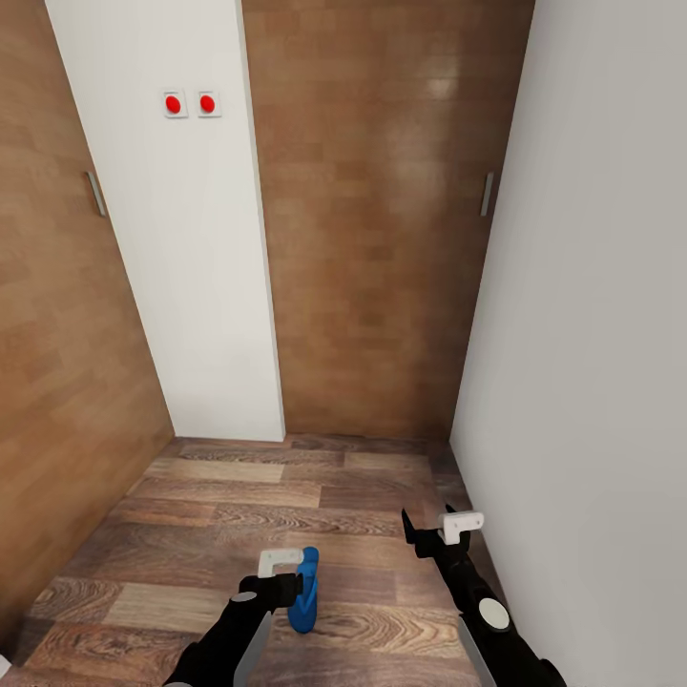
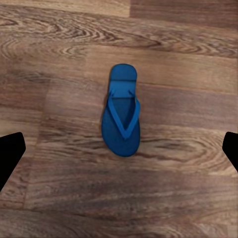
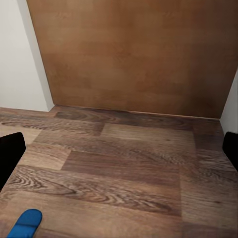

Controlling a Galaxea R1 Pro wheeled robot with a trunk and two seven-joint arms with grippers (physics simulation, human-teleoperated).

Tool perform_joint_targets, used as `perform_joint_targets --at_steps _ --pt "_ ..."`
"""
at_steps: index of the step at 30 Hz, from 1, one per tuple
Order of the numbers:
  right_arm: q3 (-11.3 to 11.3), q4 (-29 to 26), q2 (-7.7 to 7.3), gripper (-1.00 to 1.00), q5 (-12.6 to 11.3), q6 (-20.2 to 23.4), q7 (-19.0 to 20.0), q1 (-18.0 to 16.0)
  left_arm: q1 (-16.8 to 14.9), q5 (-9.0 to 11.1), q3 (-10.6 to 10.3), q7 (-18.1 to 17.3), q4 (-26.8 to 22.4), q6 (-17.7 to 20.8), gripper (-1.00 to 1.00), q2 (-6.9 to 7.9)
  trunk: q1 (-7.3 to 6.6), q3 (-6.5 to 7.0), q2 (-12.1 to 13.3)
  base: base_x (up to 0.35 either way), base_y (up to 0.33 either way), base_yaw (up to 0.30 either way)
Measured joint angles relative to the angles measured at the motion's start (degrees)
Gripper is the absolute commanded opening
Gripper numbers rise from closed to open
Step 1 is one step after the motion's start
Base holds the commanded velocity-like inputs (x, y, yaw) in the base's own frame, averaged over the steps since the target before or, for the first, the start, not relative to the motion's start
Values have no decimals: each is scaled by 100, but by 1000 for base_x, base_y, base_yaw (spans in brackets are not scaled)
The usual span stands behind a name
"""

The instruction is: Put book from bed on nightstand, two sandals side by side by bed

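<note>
One bright blue sandal (image 1: 305, 590) lies flat on the wood-plank floor, strap side up. My left gripper (image 1: 281, 565) hovers just above and beside it. In the left wrist view the sandal (image 2: 121, 111) lies between the two dark fingertips (image 2: 10, 153), which stand far apart at the picture's edges, so the left gripper (image 2: 119, 153) is open and apart from it. My right gripper (image 1: 445, 530) hangs over bare floor near the right wall, open and empty. One end of the sandal (image 3: 25, 223) shows in the right wrist view. The book, bed and nightstands are out of view.
This is a narrow corridor end. A brown wooden door (image 1: 382, 239) closes it ahead, beside a white wall panel (image 1: 191, 286) with two red-button switches (image 1: 191, 103). Another brown door (image 1: 57, 334) stands at the left and a white wall (image 1: 592, 334) close on the right.
</note>
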Motion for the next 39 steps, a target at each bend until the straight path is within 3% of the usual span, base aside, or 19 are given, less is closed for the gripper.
perform_joint_targets --at_steps 13,39 --pt "-5 5 0 100 0 0 0 0 0 0 0 0 0 -3 100 0 286 -233 -521 0 0 0" --pt "0 2 0 100 1 0 0 0 0 0 0 -13 0 -9 100 0 353 -810 -557 0 0 0"
